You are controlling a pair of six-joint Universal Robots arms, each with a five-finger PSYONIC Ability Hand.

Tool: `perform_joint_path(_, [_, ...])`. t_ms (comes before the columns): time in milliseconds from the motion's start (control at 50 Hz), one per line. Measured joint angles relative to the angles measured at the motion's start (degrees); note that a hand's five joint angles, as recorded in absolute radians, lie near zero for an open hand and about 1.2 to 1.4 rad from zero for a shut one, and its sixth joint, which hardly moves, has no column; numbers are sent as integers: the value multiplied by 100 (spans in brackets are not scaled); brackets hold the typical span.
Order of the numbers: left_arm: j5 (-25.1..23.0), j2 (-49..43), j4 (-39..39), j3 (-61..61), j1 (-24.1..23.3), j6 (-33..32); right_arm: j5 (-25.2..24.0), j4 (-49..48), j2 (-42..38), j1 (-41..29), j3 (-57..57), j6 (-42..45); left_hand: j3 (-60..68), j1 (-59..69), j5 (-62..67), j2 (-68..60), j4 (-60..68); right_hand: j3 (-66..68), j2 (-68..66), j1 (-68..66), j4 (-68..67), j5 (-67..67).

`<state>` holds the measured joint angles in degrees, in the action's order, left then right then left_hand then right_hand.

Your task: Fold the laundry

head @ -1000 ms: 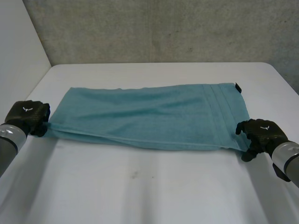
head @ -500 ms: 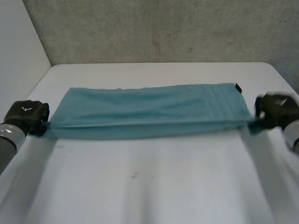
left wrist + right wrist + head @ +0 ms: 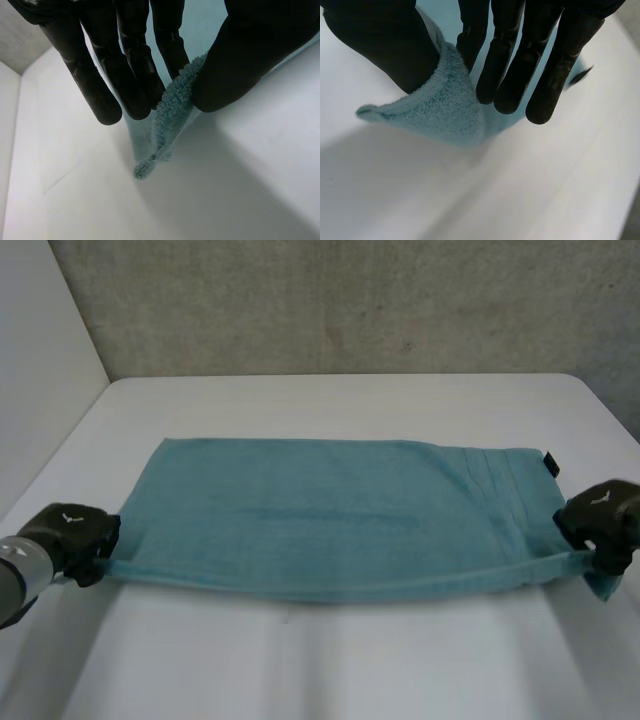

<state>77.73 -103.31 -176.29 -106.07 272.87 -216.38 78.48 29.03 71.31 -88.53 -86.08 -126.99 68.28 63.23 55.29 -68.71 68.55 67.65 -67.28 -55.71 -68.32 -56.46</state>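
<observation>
I've drawn the teal towel [image 3: 330, 510] toward me and a little rightward; its black tag [image 3: 552, 463] now sits further right and nearer. My left hand [image 3: 72, 537] has come back toward the near edge of the surface [image 3: 330, 660]. My right hand [image 3: 603, 520] swung outward (then dropped back), and the towel lies broader than half a second ago.

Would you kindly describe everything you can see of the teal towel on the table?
The teal towel looks like soft looped terry. It lies spread lengthwise across the white table, with ribbed bands near its right end and a small black tag at the far right corner. The left hand pinches its near left corner between fingers and thumb, and the right hand pinches the near right corner likewise, so the near edge sags slightly between them.
</observation>
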Motion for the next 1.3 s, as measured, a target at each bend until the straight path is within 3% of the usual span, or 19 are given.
perform_joint_path(140, [357, -862, -441, 853, -304, -213, 387, -635, -896, -72, 596, -102, 5, 0, 0, 0, 0, 9, 0, 0, -1, 0])
perform_joint_path(220, [642, -1286, -715, 1906, -677, -212, 659, -1107, -1133, -251, 1326, -225, 9, 0, 0, -1, 1, 9, 0, 0, -1, 0])
perform_joint_path(260, [857, -1460, -917, 2771, -923, -191, 942, -1662, -1217, -500, 2287, -433, 11, 0, 0, -2, 2, 9, 0, 0, -1, 0])
perform_joint_path(340, [1184, -1613, -1363, 4082, -1256, -115, 1183, -2409, -1139, -766, 3354, -759, 11, 0, 0, -3, 2, 9, 0, 0, -2, -1])
perform_joint_path(360, [1320, -1546, -1768, 4602, -1354, -17, 1252, -2872, -947, -871, 3766, -957, 11, 0, 0, -3, 2, 10, 0, 0, -1, -2])
perform_joint_path(480, [1531, -1053, -3119, 5294, -1450, 336, 1239, -4090, 41, -986, 3920, -1443, 11, 0, 0, -4, 2, 10, 0, 0, -1, -30])
perform_joint_path(600, [1455, -777, -3292, 4643, -1407, 477, 1011, -4356, 549, -999, 2879, -1574, 11, 0, 0, -6, 3, 10, 0, 0, -2, -61])
perform_joint_path(740, [1273, -821, -3424, 3451, -1344, 559, 808, -4209, 353, -1004, 1707, -1559, 14, 0, 0, -9, 2, 33, 0, 0, -2, -61])
perform_joint_path(840, [1225, -873, -3503, 3198, -1336, 578, 777, -4198, 244, -1005, 1513, -1558, 14, 0, 0, -9, 4, 34, 0, 0, -2, -61])
perform_joint_path(880, [1041, -1208, -3799, 2434, -1325, 613, 723, -4201, -409, -1065, 927, -1539, 14, 0, 0, -9, 3, 34, 0, 0, -2, -62])
perform_joint_path(1060, [919, -1904, -3882, 1665, -1327, 576, 785, -4127, -1560, -1240, 624, -1513, 14, 11, 0, -11, 3, 34, 0, 0, -2, -62])
perform_joint_path(1200, [944, -1667, -3445, 1007, -1241, 431, 792, -3711, -1442, -1227, 296, -1388, 14, 11, 0, -11, 3, 35, 0, 0, -2, -62])
perform_joint_path(1300, [1018, -960, -2359, 469, -993, 122, 781, -2855, -744, -1167, -53, -894, 14, 11, 0, -11, 3, 34, 0, 0, -2, -62])
